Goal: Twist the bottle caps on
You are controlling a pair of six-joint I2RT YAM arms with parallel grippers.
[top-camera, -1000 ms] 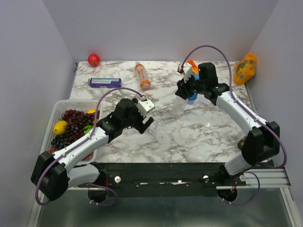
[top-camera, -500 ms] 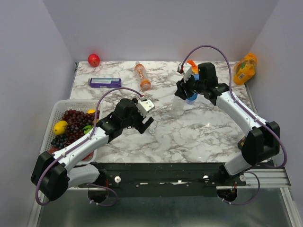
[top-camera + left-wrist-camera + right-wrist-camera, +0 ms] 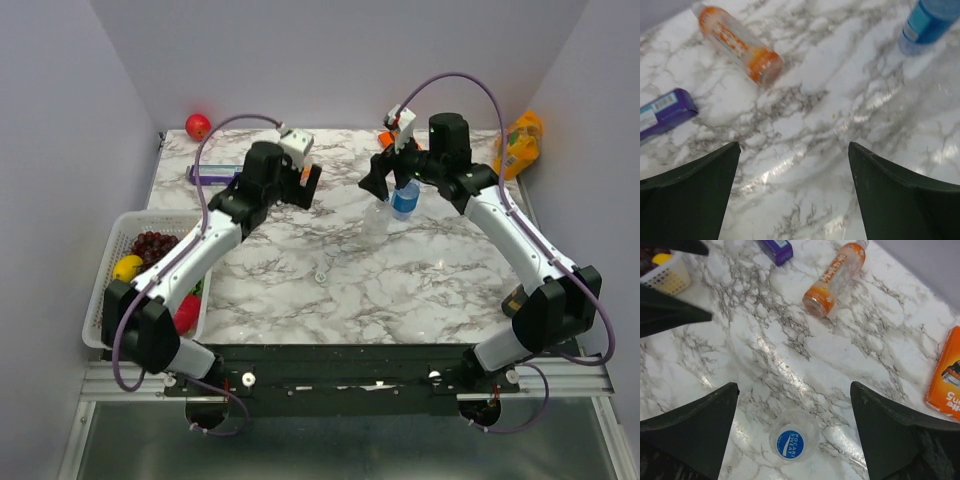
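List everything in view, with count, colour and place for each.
orange bottle: 1, orange, lying far centre
blue-labelled bottle: 1, clear, right of centre
blue cap: 1, blue, on the clear bottle
clear bottle: 1, clear, beside the blue-labelled bottle
loose cap: 1, whitish, table centre
purple box: 1, purple, far left
orange box: 1, orange, far side
red fruit: 1, red, far left corner
orange pouch: 1, yellow-orange, far right
basket: 1, white, left edge
left gripper: open
right gripper: open

- The orange bottle point(image 3: 737, 45) lies on its side, its whitish neck end pointing away.
- The blue-labelled bottle point(image 3: 404, 198) stands upright.
- The clear bottle point(image 3: 375, 218) stands just beside it, with the blue cap on top.
- A whitish cap point(image 3: 320, 276) lies alone, well apart from the bottles.
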